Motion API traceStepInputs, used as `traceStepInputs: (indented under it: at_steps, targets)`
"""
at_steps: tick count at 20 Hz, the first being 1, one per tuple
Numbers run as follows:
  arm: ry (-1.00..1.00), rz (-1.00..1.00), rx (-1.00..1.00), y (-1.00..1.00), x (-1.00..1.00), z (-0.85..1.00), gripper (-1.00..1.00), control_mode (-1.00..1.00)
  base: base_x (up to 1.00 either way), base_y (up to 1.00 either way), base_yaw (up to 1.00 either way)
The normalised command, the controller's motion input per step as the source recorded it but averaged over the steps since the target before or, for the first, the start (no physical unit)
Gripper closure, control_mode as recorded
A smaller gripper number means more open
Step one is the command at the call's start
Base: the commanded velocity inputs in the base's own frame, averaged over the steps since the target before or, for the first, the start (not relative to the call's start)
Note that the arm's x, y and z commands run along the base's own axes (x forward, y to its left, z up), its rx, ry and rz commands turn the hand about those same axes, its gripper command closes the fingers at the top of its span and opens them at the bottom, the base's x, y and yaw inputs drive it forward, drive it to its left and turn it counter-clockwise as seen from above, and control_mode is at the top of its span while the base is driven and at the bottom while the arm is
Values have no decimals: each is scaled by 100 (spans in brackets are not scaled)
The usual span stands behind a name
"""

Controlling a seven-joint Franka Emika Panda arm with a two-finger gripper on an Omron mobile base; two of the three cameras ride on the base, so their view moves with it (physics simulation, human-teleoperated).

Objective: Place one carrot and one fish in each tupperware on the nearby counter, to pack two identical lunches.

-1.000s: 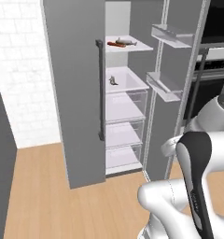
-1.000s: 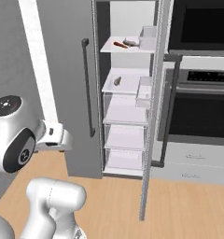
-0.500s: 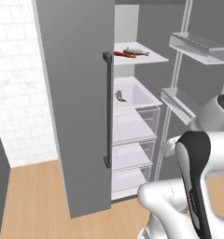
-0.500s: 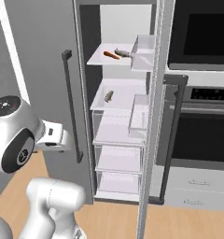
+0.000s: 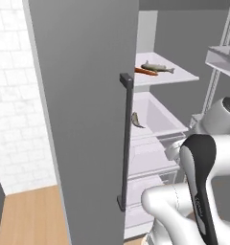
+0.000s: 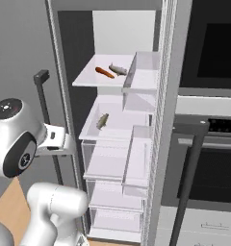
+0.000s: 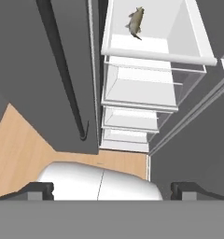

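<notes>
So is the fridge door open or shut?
Open. The fridge door stands swung aside, so the shelves show, with a carrot and fish on top.

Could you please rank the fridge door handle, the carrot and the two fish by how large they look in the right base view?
1. Fridge door handle, by far the largest.
2. Lower-shelf fish and upper-shelf fish: alike, and one sits farther off, so no ranking.
3. Carrot: close to the fish in length, thinner.

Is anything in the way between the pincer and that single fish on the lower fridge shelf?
Nothing visible blocks it. The fish lies alone on the open white shelf, the fridge door stands off to one side, and the open pincer looks at the shelf across free space.
</notes>
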Motion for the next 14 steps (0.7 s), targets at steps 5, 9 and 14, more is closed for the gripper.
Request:
traceStepInputs:
  at_steps: [5, 9, 14]
  targets:
    - [0, 0, 0, 0, 0, 0, -100, 100, 44, -39, 0]
    - [0, 0, 0, 0, 0, 0, -100, 100, 26, -30, 0]
    - [0, 0, 0, 0, 0, 0, -100, 100, 27, -1, 0]
